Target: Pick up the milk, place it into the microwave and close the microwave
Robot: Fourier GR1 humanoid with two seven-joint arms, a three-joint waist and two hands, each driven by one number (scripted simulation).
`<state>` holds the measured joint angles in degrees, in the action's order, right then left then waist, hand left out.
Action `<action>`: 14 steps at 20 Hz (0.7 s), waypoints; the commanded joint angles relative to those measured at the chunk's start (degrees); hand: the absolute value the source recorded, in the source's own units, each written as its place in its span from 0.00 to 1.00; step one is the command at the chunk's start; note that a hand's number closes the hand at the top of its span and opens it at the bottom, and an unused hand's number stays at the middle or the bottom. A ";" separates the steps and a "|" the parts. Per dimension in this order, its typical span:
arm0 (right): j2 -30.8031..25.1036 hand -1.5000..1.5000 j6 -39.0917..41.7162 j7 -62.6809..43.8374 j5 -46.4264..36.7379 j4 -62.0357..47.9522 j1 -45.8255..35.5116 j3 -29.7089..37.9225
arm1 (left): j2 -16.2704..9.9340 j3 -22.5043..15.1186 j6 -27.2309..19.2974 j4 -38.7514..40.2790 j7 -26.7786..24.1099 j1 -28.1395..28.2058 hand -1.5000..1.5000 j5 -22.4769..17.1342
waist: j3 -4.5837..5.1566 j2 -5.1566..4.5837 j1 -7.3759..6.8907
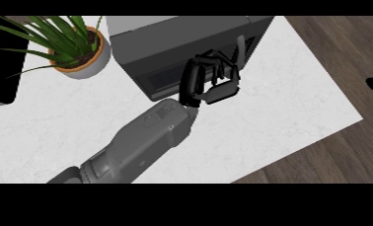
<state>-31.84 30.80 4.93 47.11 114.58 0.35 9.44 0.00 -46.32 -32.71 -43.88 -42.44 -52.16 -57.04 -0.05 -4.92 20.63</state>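
One grey forearm (142, 143) sweeps up from the lower left of the head view and ends in a black hand (211, 79) right up against the front of the microwave (186, 40). Which arm this is, the view does not settle. The hand lies over the microwave's dark door (164, 74), fingers (191, 74) bent and spread across the glass towards the handle bar (238, 52) at the door's right side. They look curled, but whether they hold anything or just rest on the door, I cannot tell.

The door looks shut, flush with the microwave's body. And the milk? No carton shows on the counter; it may sit behind that door, but the dark glass gives nothing away.

The white marble counter (291, 106) stretches out to the right of the hand. Back at the upper left, a potted plant (76, 47) stands just beside the microwave, green leaves fanning out over the counter. A dark object (9, 67) shows at the far left edge. Wooden floor (335, 37) lies beyond the counter's right edge.
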 commanded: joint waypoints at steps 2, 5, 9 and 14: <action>-0.73 0.00 0.55 -0.60 1.65 0.03 -0.09 0.09 | 0.00 1.66 0.77 4.87 1.44 -3.76 1.00 -1.71 | 0.07 -0.83 0.72; -1.71 0.00 0.60 -1.02 2.14 -0.18 -0.71 0.79 | -0.01 1.24 0.82 5.09 1.11 -4.08 1.00 -1.96 | 0.10 -0.98 0.73; -2.54 0.00 1.09 -1.32 2.69 0.23 -0.83 1.20 | 0.00 1.24 1.06 5.57 0.85 -4.15 1.00 -2.79 | 0.11 -0.81 0.79; -2.66 0.00 2.50 -1.25 4.73 0.60 -1.79 0.22 | -0.01 -2.69 0.93 7.90 1.48 -5.05 1.00 -1.02 | -0.17 -0.89 0.50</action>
<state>-34.16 32.53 3.76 50.70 114.80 -0.82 10.00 -0.02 -48.66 -32.53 -41.70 -43.73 -53.68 -58.23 -0.20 -5.01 20.99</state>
